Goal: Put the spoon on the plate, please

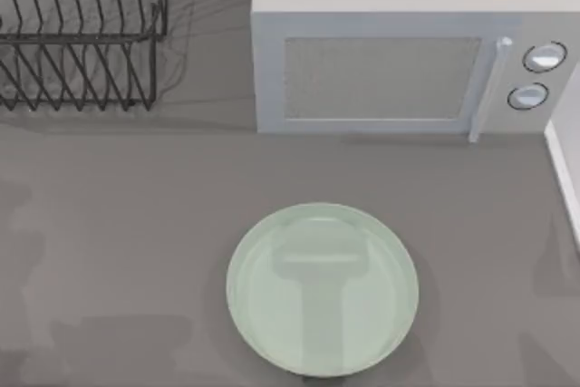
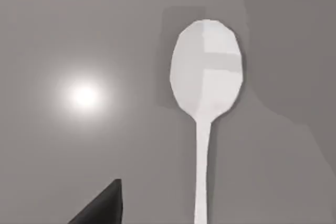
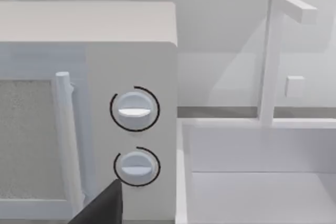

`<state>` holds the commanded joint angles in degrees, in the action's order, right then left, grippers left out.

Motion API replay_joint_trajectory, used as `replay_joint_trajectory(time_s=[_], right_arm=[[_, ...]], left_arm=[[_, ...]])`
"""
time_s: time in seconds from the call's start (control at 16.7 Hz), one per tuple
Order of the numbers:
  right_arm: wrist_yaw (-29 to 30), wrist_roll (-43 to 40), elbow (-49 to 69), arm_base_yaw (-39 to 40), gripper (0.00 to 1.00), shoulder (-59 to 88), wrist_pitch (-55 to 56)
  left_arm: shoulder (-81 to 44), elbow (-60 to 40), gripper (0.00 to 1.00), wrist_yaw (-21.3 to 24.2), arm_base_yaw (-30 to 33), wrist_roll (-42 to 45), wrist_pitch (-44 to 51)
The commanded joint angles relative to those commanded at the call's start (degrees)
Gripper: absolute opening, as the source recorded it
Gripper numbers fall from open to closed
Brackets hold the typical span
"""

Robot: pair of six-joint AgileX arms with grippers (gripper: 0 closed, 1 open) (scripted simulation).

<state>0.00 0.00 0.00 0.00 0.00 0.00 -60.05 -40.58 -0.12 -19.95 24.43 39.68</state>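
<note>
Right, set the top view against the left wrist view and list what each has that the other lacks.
Top view alone: the plate on the table, bare of any spoon, a microwave behind it and a wire rack at far left. Left wrist view alone: the spoon lying on grey surface, bowl and part of its handle in frame, plus a dark finger of the left gripper. Shared: the grey tabletop.

Top view: overhead, facing steeply down and forward over the table (image 1: 118, 224), taking in the plate (image 1: 322, 289), microwave (image 1: 399, 52) and wire rack (image 1: 77, 33). Left wrist view: close above the table, facing down at the spoon (image 2: 206, 72). Right wrist view: near, level, facing the microwave's dials (image 3: 134, 108), shared with the top view, beside a sink (image 3: 257, 182).
</note>
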Motion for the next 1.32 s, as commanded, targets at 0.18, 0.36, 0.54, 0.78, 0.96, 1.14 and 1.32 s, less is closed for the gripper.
replay_joint_trajectory(time_s=[0.18, 0.36, 0.54, 0.78, 0.96, 1.14, 1.32], right_arm=[[0.0, 0.0, 0.0, 0.0, 1.0, 0.0, 0.0], [0.0, 0.0, 0.0, 0.0, 1.0, 0.0, 0.0], [0.0, 0.0, 0.0, 0.0, 1.0, 0.0, 0.0], [0.0, 0.0, 0.0, 0.0, 1.0, 0.0, 0.0], [0.0, 0.0, 0.0, 0.0, 1.0, 0.0, 0.0], [0.0, 0.0, 0.0, 0.0, 1.0, 0.0, 0.0], [0.0, 0.0, 0.0, 0.0, 1.0, 0.0, 0.0]], left_arm=[[-13.2, -8.2, 1.0, 0.2, -4.5, 4.7, 8.9], [-23.2, -14.1, 1.0, 0.1, -8.1, 8.1, 15.8], [-28.3, -17.4, 1.0, 0.0, -10.3, 9.8, 19.7], [-28.7, -17.7, 1.0, 0.0, -10.5, 10.0, 20.1], [-29.0, -16.9, 1.0, 0.0, -10.3, 9.9, 19.1], [-31.7, -13.9, 1.0, 0.0, -10.4, 10.0, 13.5], [-35.8, -9.4, 1.0, 0.0, -10.6, 10.2, 4.4]])
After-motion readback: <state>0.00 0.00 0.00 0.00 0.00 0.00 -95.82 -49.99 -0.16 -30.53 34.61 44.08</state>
